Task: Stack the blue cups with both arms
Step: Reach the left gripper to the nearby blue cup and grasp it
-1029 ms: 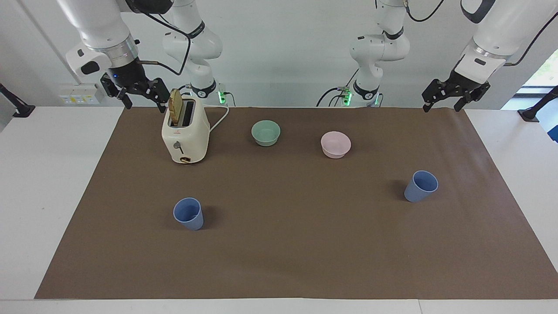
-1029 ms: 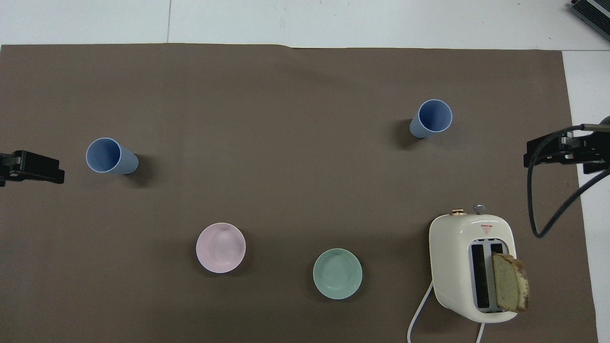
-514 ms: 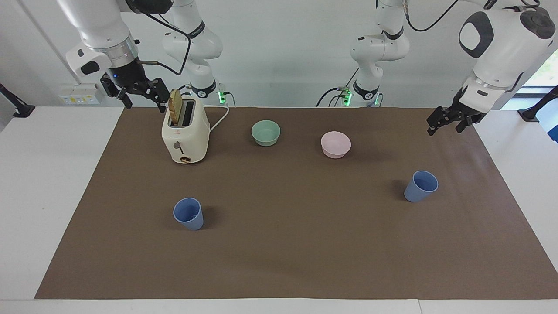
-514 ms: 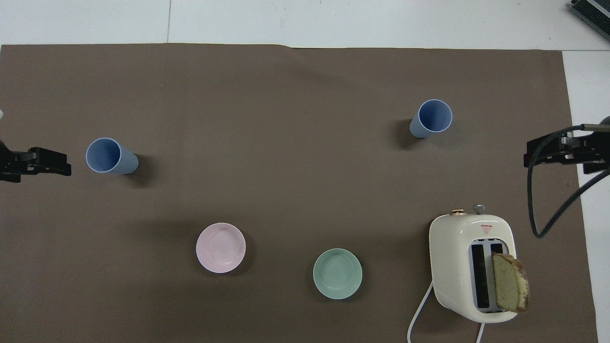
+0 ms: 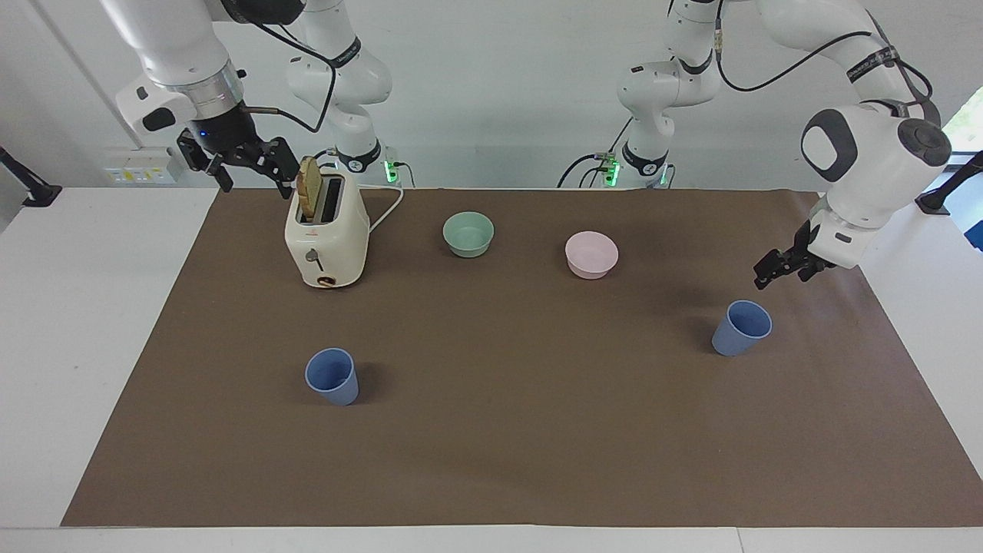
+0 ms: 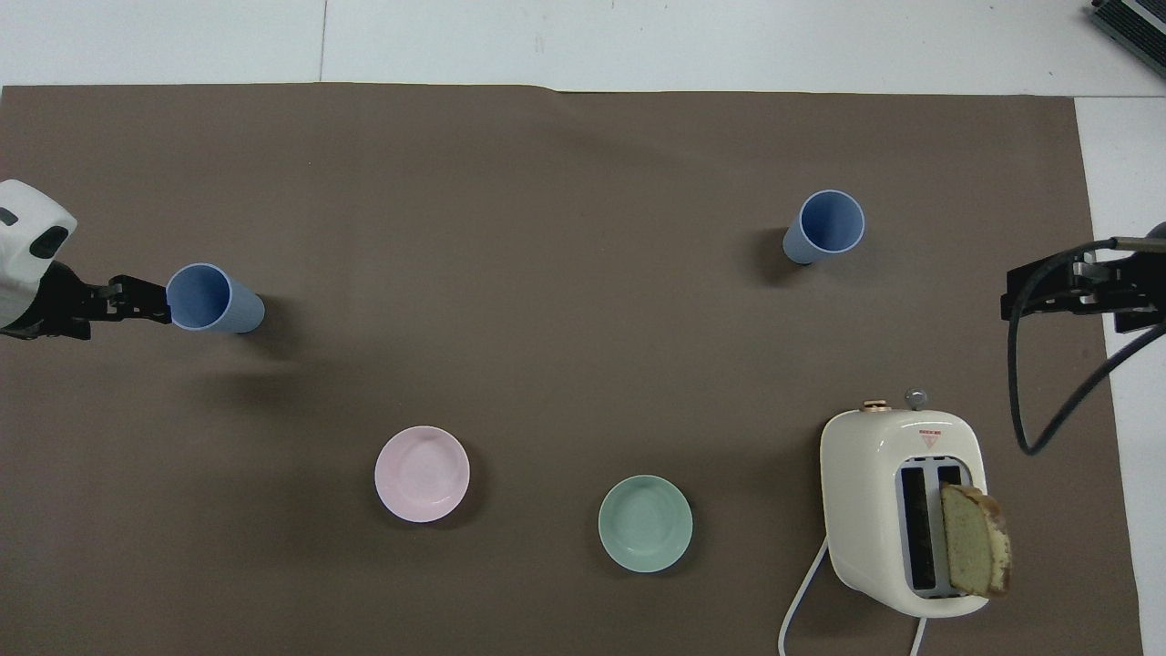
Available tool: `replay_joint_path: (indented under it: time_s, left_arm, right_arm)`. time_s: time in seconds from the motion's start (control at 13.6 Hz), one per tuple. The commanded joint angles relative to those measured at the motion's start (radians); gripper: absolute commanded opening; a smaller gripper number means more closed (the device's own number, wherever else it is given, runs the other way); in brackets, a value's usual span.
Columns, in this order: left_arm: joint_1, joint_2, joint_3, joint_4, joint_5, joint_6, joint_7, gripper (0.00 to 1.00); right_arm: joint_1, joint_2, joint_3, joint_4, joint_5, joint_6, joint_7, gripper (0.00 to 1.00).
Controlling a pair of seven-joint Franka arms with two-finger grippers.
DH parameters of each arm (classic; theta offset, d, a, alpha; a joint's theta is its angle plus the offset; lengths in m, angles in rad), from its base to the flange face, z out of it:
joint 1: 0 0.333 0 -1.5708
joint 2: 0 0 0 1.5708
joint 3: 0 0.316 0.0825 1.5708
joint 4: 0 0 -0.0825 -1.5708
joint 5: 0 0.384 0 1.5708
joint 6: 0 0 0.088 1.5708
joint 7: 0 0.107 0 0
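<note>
Cup at left arm's end (image 5: 742,328) (image 6: 214,299): upright on the brown mat (image 5: 507,453) (image 6: 547,346), mouth up, empty; farther from the robots than the pink bowl, well apart from the other cup.

Cup at right arm's end (image 5: 332,375) (image 6: 824,226): upright on the same mat, mouth up, empty; farther from the robots than the toaster, a little farther out than the first cup.

Left gripper (image 5: 782,268) (image 6: 137,300): up in the air over the mat just beside the first cup, slightly above rim height, clear of the cup in the facing view; tips right at the rim in the overhead view, likely only an overlap of height. Fingers apart, holding nothing.

Right gripper (image 5: 244,164) (image 6: 1066,290): waiting in the air over the mat's edge at the right arm's end, well above the height of the toaster's top, touching nothing. Fingers spread, holding nothing.

Pink bowl (image 5: 591,254) (image 6: 423,474): on the mat, empty, nearer to the robots than both cups, beside the green bowl.

Green bowl (image 5: 468,233) (image 6: 645,523): on the mat, empty, between the pink bowl and the toaster, slightly nearer to the robots than the pink one.

Toaster (image 5: 327,240) (image 6: 897,510): cream, upright on the mat toward the right arm's end, white cord trailing toward the robots.

Bread slice (image 5: 309,187) (image 6: 975,552): standing tall out of one toaster slot, the other slot bare.
</note>
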Motion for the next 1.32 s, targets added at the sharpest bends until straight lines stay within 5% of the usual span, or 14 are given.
replay_joint_path:
  time_s: [0.0,0.44,0.73,1.25]
  left_arm:
    - [0.015,0.032,-0.011,-0.031,0.004,0.086,-0.006,1.00]
    - [0.013,0.060,-0.011,-0.084,-0.065,0.140,-0.028,1.00]
    - [0.001,0.060,-0.011,-0.084,-0.066,0.137,-0.037,0.00]
    - [-0.007,0.081,-0.017,0.050,-0.066,0.055,-0.046,0.00]
  right_arm:
    - [-0.013,-0.019,0.006,-0.023,0.005,0.018,-0.021,1.00]
    - [-0.013,-0.019,0.006,-0.023,0.005,0.017,-0.022,1.00]
    - [-0.013,-0.019,0.006,-0.023,0.005,0.017,-0.024,1.00]
    - [-0.013,-0.019,0.006,-0.023,0.005,0.018,-0.025,1.00]
